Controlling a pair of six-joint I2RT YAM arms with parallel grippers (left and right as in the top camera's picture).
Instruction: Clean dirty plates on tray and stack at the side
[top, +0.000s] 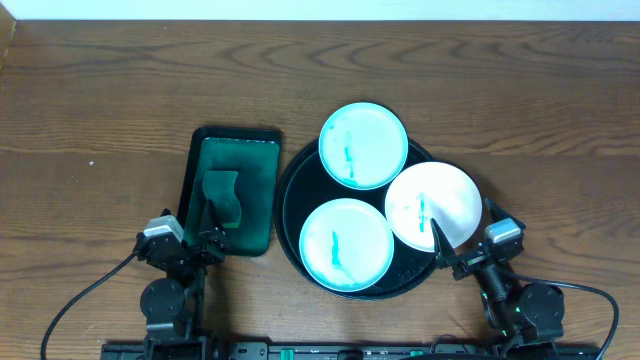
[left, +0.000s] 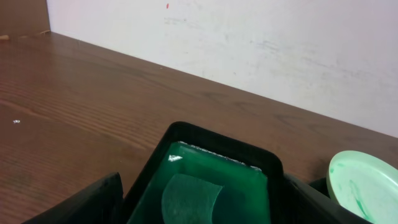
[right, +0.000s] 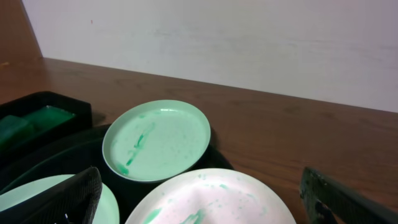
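Wooden table (top: 100, 90) runs open to its far and left edges; black tray (top: 286, 205) near the front holds three dirty plates (top: 363, 145), the far one overhanging its rim; green tray (top: 236, 132) with sponge (top: 222, 192) sits just beside it. Left gripper (top: 205, 232) and right gripper (top: 462, 228) both gape wide, holding nothing; only the overhead view shows all three plates whole.

Three dirty plates (top: 363, 145) lie on the tray (top: 291, 198)

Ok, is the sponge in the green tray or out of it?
In: the sponge lies inside the green tray, and the left pincer, open at the tray's near end, holds nothing.
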